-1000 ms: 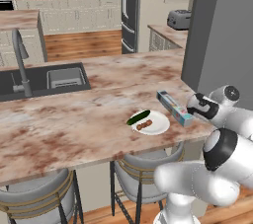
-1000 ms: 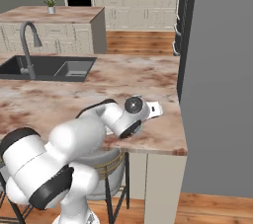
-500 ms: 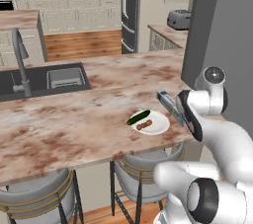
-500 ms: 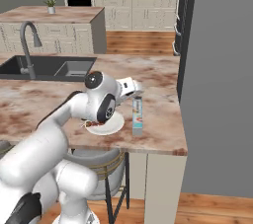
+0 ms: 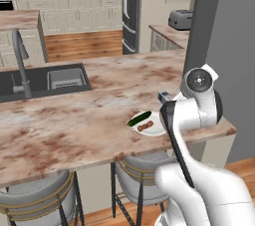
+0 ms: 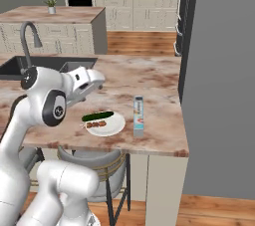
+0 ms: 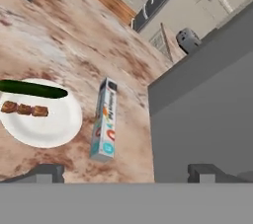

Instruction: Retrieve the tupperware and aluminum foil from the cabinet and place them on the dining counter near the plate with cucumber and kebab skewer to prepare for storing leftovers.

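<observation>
- Gripper has its jaws spread wide with nothing between them; the two dark fingertips sit far apart at the bottom of the hand view, above the counter.
- In the right base view the hand hangs over the dining counter, up and left of the plate, not touching anything.
- Foil box lies flat on the counter, black end panel pointing away toward the wall, red and teal marks at the near end.
- It sits just beside the plate on the plate's right, with a narrow gap and no contact; also seen at, near the counter's right end by the grey wall.
- Plate holds a green cucumber along its far edge and a short skewer of brown meat chunks below it.
- Left base view: plate with cucumber shows next to the arm's forearm; the foil box is mostly hidden behind the arm.
- Sink and curved faucet sit at the counter's left, well apart from the plate.
- Two stools stand under the counter's near edge.
</observation>
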Motion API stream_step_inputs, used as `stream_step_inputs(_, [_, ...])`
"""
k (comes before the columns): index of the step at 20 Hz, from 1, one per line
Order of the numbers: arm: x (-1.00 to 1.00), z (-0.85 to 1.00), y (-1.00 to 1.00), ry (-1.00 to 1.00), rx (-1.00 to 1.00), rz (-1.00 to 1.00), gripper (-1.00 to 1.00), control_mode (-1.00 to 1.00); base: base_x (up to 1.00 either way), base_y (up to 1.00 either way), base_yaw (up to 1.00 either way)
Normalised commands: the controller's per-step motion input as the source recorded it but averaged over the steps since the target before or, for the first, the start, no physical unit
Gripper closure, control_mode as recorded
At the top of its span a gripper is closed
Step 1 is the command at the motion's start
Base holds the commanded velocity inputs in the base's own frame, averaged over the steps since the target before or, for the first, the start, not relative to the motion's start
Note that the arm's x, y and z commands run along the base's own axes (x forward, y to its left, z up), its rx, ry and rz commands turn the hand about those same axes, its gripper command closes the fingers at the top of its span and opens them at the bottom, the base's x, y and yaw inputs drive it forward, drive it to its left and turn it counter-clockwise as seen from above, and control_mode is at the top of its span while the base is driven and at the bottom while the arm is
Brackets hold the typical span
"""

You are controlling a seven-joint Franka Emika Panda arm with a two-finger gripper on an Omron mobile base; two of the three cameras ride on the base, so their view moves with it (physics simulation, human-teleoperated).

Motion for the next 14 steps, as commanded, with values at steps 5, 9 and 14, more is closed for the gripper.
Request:
stream_step_inputs(5, [-0.57, 0.52, -0.06, -0.01, -0.01, 0.12, -1.00, -1.00, 0.00, 0.00, 0.00])
stream_step_inputs(9, [-0.41, 0.02, -0.69, 0.00, 0.02, 0.05, -1.00, -1.00, 0.00, 0.00, 0.00])
stream_step_inputs(14, [-0.36, -0.07, -0.43, 0.00, 0.05, 0.09, -1.00, -1.00, 0.00, 0.00, 0.00])
